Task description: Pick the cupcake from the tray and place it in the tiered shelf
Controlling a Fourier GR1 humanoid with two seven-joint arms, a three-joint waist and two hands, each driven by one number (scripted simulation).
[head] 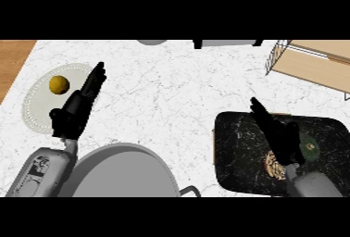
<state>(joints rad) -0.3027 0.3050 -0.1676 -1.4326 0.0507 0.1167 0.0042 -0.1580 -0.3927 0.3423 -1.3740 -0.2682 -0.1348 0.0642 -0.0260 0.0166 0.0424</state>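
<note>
Your right hand (277, 134) hovers over the dark tray (236, 152), fingers straight and together, holding nothing. The cupcake (275, 165) sits on the tray, partly hidden under your wrist. You're on the reach; next, curl around it, then carry toward the shelf (311, 65). Left hand (75, 111) rests straight.

White marble-patterned desk (178, 88) with grey veining, strip of brown wooden surface (14, 60) along its upper left edge, grey appliance edges (226, 43) at the far side, even bright light
</note>
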